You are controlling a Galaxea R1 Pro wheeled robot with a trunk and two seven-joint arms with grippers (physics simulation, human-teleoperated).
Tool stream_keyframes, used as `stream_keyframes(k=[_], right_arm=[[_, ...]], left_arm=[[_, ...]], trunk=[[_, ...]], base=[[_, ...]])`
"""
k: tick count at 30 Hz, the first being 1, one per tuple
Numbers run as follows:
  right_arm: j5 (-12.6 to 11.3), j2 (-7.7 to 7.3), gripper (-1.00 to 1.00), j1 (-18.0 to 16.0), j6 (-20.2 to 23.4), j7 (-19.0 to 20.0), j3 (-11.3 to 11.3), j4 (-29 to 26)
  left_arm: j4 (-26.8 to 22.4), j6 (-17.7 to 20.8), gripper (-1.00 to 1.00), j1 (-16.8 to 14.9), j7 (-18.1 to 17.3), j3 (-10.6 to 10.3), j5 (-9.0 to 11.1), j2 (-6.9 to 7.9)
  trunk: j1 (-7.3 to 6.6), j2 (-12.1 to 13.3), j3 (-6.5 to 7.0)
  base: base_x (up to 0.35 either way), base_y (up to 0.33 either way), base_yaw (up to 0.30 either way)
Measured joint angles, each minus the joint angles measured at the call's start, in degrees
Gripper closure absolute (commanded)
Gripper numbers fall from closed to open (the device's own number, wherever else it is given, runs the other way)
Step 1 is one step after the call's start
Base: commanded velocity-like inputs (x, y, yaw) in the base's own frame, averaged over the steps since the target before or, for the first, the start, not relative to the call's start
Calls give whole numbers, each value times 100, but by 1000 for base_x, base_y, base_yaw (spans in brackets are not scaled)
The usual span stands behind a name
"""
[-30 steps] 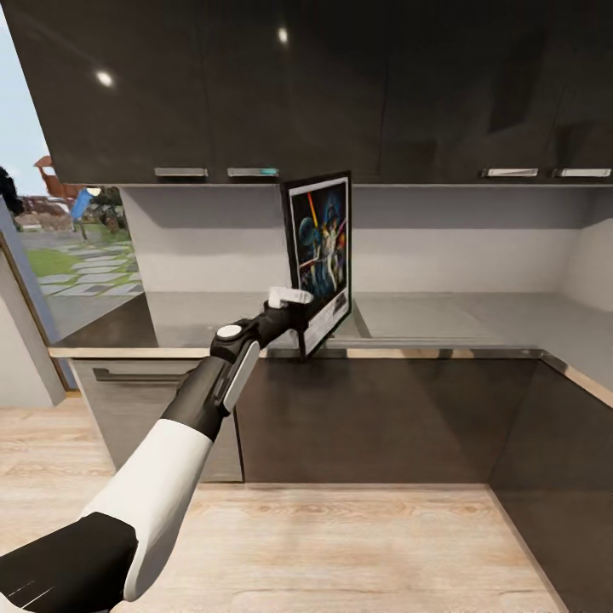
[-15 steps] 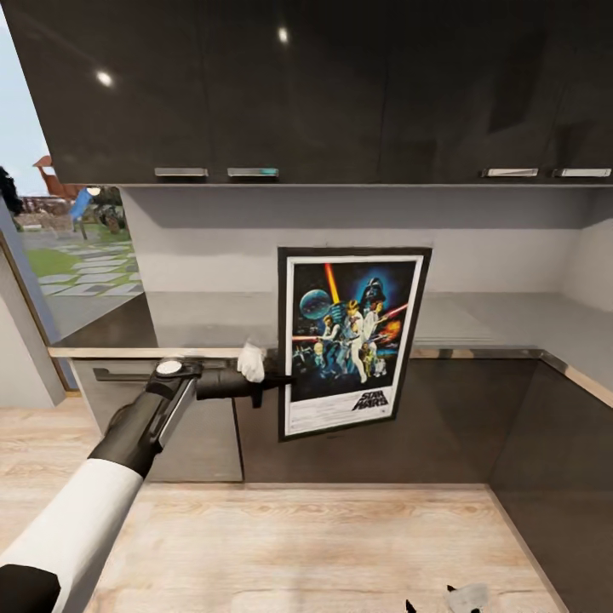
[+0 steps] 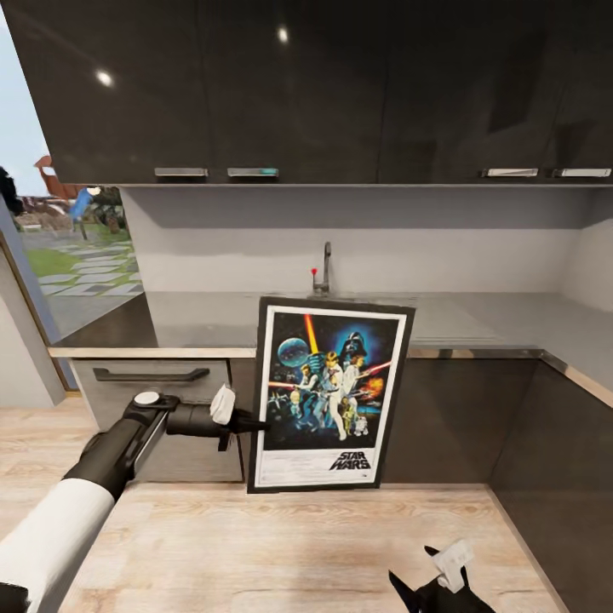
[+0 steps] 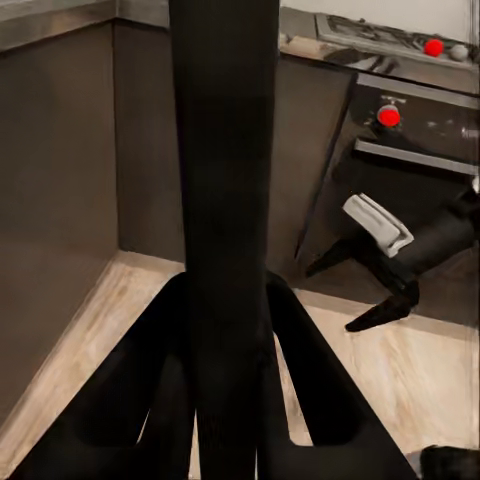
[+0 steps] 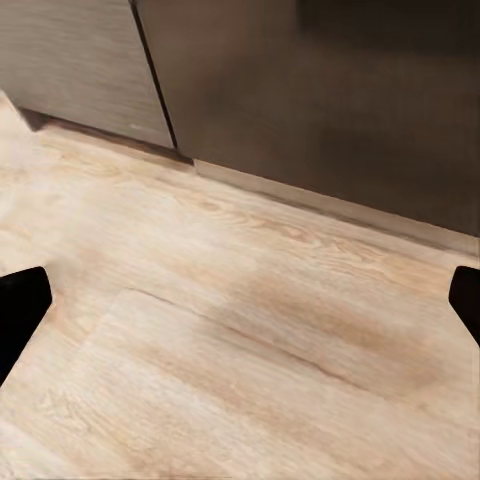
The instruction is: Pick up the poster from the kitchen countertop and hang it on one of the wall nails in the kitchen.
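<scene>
The Star Wars poster hangs upright in the air in front of the lower cabinets, its picture facing me, tilted slightly. My left gripper is shut on its left edge. In the left wrist view the poster's black frame edge runs between the two fingers of my left gripper. The grey kitchen countertop with its chrome tap lies behind the poster. My right gripper is low over the floor, open and empty; its fingertips stand wide apart. No wall nail is in view.
Dark glossy upper cabinets hang above the counter. A grey drawer front with a dark handle sits by my left arm. A cooker with red knobs stands to the right. Light wooden floor spreads below; a window opening is at the left.
My left arm has come down and back from the counter, carrying the poster, which turned to face me and dropped lower. The tap is now uncovered. My right gripper rose into view.
</scene>
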Motion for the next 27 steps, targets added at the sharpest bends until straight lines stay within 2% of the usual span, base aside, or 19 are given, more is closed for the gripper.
stream_keyframes(k=[1, 2, 5, 7, 10, 14, 18, 19, 23, 25, 26, 27], right_arm=[[1, -35, -100, 10, 53, 166, -66, -56], [1, -98, -100, 28, 155, 577, -300, -156], [3, -140, -100, 41, 221, 1090, -678, -221], [2, -158, -100, 45, 244, 1390, -869, -244], [4, -182, -100, 48, 263, 1745, -1034, -277], [2, -196, -100, 49, 332, 2055, -1167, -475], [2, -269, -100, 14, 961, 2582, -1240, -915], [2, -332, -100, -43, 1225, 2882, -1253, -1047], [0, -528, -100, -397, 1853, 3426, -1258, -1192], [1, -556, -100, -499, 1969, 3518, -1257, -1212], [-3, -589, -100, -709, 2086, 3624, -1258, -1230], [-3, -594, -100, -768, 2108, 3645, -1258, -1233]], left_arm=[[58, -24, 100, 1, -77, 3, -1, 30], [173, -66, 100, 2, -254, 4, -3, 110], [251, -96, 100, 3, -406, 6, -3, 222], [294, -118, 100, 3, -459, 5, -3, 283], [492, -280, 100, 4, -497, 6, -2, 338], [736, -518, 100, 4, -516, 8, -3, 357], [932, -625, 100, 4, -538, 5, -5, 363], [970, -645, 100, 4, -615, 0, -8, 365], [1006, -758, 100, 4, -758, -4, -13, 365], [1010, -788, 100, 4, -758, -5, -13, 365], [1014, -821, 100, 4, -759, -5, -14, 365], [1014, -826, 100, 4, -759, -5, -14, 366]], trunk=[[0, 0, 0], [0, 0, 0], [0, 0, 0], [0, 0, 0], [0, 0, 0], [0, 0, 0], [0, 0, 0], [0, 0, 0], [0, 0, 1], [0, 0, 2], [0, 1, 2], [0, 0, 2]], base=[[0, 0, 0], [0, 0, 0], [0, 0, 0], [0, 0, 0], [0, 0, 0], [0, 0, 0], [0, 0, 0], [0, 0, 0], [0, 0, 0], [0, 0, 0], [0, 0, 0], [0, 0, 0]])
